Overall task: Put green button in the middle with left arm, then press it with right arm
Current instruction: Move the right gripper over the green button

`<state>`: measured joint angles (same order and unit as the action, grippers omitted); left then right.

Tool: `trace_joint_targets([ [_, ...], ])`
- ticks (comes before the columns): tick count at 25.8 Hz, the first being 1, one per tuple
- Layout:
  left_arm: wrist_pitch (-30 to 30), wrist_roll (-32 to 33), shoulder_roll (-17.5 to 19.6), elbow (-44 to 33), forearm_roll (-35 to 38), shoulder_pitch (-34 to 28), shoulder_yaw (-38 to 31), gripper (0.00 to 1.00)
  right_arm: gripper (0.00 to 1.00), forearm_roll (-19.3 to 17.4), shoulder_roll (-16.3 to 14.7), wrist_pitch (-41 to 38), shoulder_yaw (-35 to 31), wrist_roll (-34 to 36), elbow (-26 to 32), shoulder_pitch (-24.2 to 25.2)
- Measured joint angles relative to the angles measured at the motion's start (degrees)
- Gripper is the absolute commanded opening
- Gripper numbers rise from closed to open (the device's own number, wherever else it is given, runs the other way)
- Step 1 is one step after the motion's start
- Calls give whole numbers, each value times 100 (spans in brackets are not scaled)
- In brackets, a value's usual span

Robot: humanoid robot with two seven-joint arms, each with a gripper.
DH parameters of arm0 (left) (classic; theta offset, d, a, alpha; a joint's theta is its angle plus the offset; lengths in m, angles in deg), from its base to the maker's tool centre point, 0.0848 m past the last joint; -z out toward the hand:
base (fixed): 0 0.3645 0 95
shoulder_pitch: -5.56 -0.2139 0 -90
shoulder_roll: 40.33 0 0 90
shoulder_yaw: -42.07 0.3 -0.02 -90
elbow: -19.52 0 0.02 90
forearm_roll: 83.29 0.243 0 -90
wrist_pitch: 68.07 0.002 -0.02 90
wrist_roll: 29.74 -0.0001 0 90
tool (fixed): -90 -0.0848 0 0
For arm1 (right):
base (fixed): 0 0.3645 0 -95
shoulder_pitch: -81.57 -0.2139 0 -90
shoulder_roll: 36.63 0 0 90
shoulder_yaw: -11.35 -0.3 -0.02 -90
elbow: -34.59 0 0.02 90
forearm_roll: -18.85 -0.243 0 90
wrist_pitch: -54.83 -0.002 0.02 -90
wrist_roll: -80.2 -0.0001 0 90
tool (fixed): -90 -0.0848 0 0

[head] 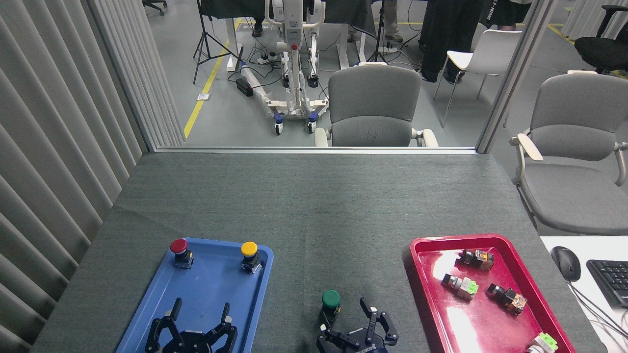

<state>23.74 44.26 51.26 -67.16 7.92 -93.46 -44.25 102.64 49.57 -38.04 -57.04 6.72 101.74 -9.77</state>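
Nearest us, our left gripper (196,321) hangs over the blue tray (147,314), fingers spread and empty. Our right gripper (351,318) sits just beside the green button (330,305), fingers apart. The button stands upright on the grey cloth (314,206), between the trays.

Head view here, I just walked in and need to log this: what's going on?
The green button stands upright on the grey cloth table between the blue tray and the red tray, held by nothing. The left tool is open over the blue tray, apart from the button. The right tool sits open right beside the button, near its base; it is not on the cap, so the press looks not yet done.
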Motion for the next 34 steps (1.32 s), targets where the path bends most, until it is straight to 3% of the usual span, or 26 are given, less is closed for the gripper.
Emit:
trace_joint_targets([
  [8, 24, 2, 53, 128, 0, -82, -18, 100, 99, -34, 131, -25, 152, -10, -568, -509],
  [17, 52, 11, 66, 144, -4, -91, -36, 100, 87, -45, 162, -12, 167, -24, -903, -581],
  [25, 65, 28, 108, 131, -7, -91, -43, 100, 88, -40, 146, -20, 219, -40, -929, -555],
  [30, 67, 28, 106, 134, -9, -91, -48, 100, 98, -38, 121, 2, 212, 71, -837, -510],
  [34, 67, 28, 105, 134, -12, -91, -54, 100, 98, -37, 90, 153, 166, 304, -655, -369],
])
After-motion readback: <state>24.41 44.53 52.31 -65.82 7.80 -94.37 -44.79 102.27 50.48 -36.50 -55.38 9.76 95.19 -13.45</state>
